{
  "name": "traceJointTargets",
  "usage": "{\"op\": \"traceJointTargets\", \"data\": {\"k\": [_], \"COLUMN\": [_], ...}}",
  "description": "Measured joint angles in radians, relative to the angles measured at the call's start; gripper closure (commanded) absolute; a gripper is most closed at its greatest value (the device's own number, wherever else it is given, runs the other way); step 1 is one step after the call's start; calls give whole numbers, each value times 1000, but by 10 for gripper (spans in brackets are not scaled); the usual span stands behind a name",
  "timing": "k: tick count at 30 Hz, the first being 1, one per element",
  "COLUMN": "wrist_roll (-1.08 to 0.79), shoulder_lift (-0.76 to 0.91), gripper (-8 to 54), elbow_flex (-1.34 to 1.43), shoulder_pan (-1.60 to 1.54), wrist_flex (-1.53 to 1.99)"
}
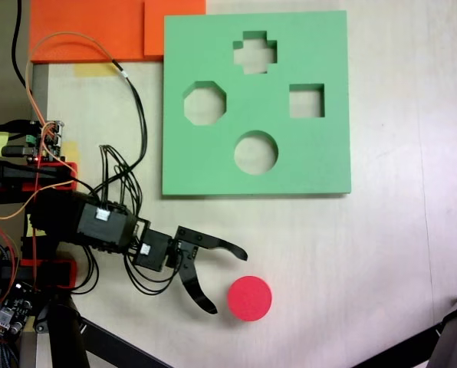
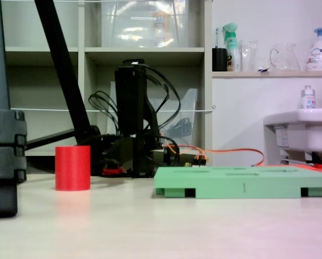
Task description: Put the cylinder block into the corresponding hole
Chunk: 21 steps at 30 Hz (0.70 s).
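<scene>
The red cylinder block (image 1: 249, 297) stands upright on the pale table, well below the green foam board (image 1: 320, 157). From the low fixed view the cylinder (image 2: 73, 168) stands left of the board (image 2: 242, 182). The circular cutout (image 1: 256, 152) lies near the board's lower edge, with nothing in it. My gripper (image 1: 228, 281) is open just left of the cylinder. One black finger (image 1: 222, 245) reaches above the block and the other finger (image 1: 198, 291) ends beside it. Neither finger touches the block.
The board also has an octagonal cutout (image 1: 205, 103), a square cutout (image 1: 307, 100) and a cross cutout (image 1: 254, 52). Orange foam sheets (image 1: 98, 31) lie at the top left. Black stand legs (image 1: 113, 341) cross the bottom corners. Cables and electronics (image 1: 37, 138) crowd the left edge.
</scene>
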Motion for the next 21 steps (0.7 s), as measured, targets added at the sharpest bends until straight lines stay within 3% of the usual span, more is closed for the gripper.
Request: {"op": "traceJointTargets", "data": {"k": [21], "wrist_roll": [0], "shoulder_lift": [-235], "gripper": [-65], "elbow_flex": [-270], "shoulder_pan": [44], "wrist_flex": [0]}}
